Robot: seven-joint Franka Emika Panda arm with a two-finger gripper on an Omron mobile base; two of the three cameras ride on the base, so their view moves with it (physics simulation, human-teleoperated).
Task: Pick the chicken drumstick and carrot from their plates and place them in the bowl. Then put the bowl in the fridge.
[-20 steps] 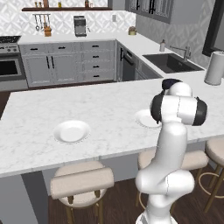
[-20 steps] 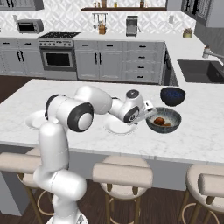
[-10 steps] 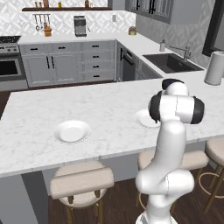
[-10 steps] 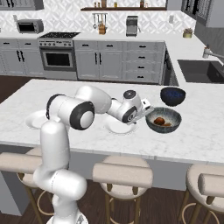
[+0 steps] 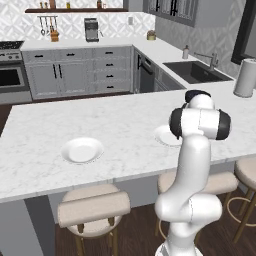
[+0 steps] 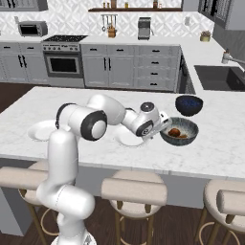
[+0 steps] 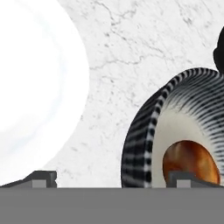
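White marble desk [image 6: 95, 98], carrying a ribbed dark grey bowl [image 6: 187, 137] with a reddish-brown chicken drumstick [image 6: 174, 132] inside. End effector [image 6: 162, 125] beside the rim, fingers spread, gripping nothing.

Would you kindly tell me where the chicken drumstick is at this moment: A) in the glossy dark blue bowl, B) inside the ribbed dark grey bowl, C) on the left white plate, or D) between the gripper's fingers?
B: the reddish-brown chicken drumstick lies inside the ribbed bowl, while the gripper beside the rim stands open and holds nothing.
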